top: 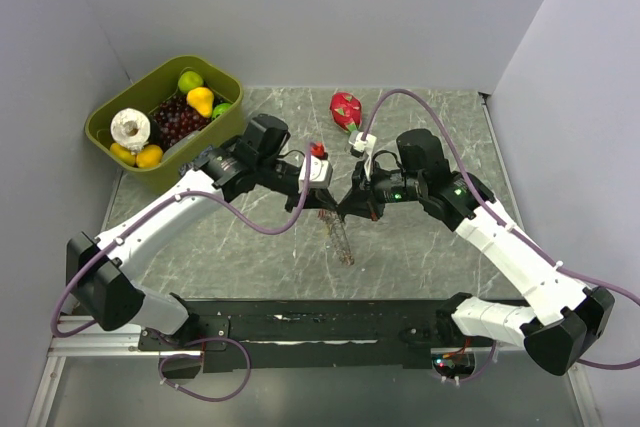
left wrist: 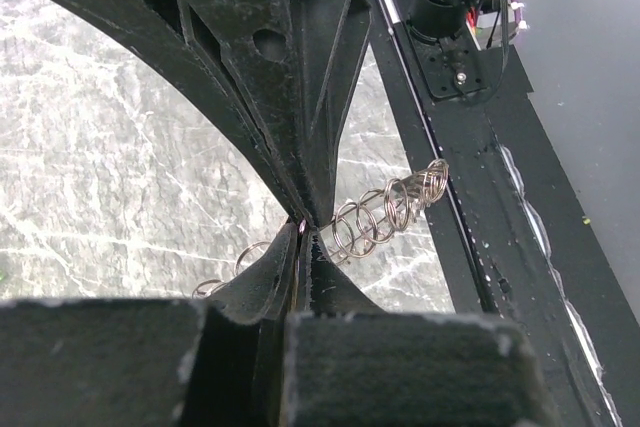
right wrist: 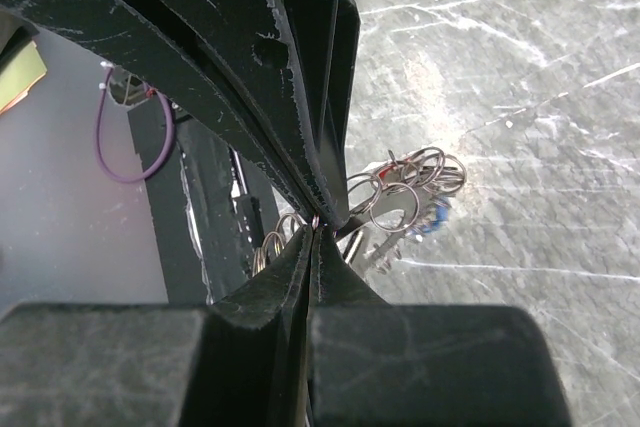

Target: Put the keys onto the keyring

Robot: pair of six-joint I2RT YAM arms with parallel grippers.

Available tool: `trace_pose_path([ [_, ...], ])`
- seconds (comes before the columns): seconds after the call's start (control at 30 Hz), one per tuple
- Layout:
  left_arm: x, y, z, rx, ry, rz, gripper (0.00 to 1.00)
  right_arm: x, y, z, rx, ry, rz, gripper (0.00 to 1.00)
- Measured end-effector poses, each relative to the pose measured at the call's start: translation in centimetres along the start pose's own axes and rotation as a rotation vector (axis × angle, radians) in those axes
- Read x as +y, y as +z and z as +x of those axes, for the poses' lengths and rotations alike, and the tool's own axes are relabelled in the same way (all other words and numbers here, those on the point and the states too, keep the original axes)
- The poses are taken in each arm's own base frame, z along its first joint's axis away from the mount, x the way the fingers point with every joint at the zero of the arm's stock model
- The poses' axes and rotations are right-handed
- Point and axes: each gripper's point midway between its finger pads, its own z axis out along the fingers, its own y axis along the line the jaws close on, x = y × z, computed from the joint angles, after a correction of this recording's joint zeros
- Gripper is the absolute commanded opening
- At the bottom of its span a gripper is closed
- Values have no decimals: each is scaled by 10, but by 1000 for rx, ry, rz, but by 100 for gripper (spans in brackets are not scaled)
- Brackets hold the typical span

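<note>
From above, your left gripper and right gripper meet, the keyring dangling between them. Left wrist: jaws pinched shut on its coiled rim. Right wrist: jaws clamped on it too, keys bunched beside; threading looks underway, so next you'd slide a key along.

No writing, label, brand, number or sign is legible in any view, whether on the table or the green bin at ten o'clock.
</note>
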Motion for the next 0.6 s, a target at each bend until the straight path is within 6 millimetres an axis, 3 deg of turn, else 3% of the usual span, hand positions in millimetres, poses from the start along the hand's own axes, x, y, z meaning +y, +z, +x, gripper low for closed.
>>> trace_pose_path([
  [0.5,-2,2,1,-63,2,-38,1,0,0,3,11,9,0,1],
  [0.57,-1,2,1,-70,0,-50,1,0,0,3,10,9,4,12],
  [0.6,-1,2,1,-73,-1,-57,1,-1,-1,3,10,12,7,22],
])
